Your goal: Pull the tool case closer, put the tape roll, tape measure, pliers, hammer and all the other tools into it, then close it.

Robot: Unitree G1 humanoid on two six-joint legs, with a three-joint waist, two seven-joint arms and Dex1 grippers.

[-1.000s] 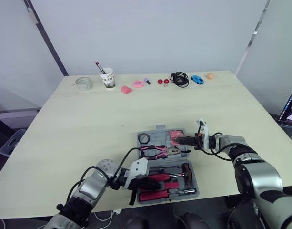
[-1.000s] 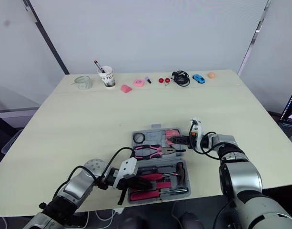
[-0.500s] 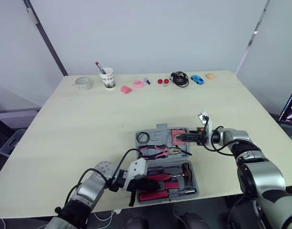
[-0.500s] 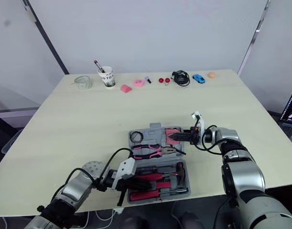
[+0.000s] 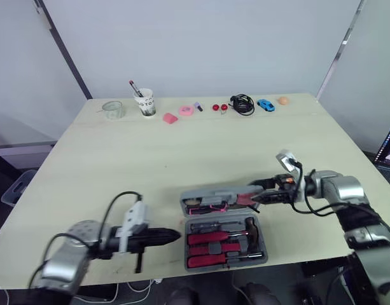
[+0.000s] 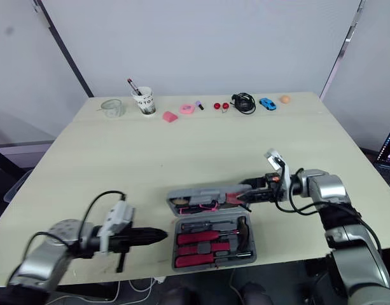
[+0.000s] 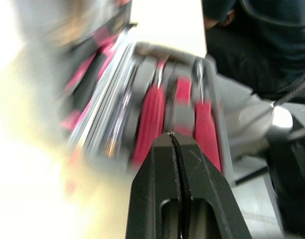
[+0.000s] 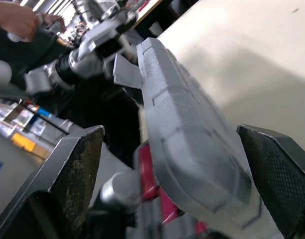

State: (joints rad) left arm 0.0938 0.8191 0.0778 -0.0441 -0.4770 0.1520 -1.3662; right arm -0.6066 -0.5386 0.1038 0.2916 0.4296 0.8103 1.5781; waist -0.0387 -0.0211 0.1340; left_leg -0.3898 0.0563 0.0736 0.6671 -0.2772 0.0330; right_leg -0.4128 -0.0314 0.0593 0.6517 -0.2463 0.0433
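left eye view, pale table point(image 5: 182, 149), white wall point(image 5: 201, 44), tool case point(image 5: 210, 193)

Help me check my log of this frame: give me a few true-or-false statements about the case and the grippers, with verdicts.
1. The case has its lid half raised. True.
2. The left gripper holds a tool. False: it is shut on nothing, beside the case.
3. The right gripper is open at the lid's edge. True.
4. The hammer lies outside the case. False: it sits in the case.
5. A blue toy car sits beside the black cable. True.
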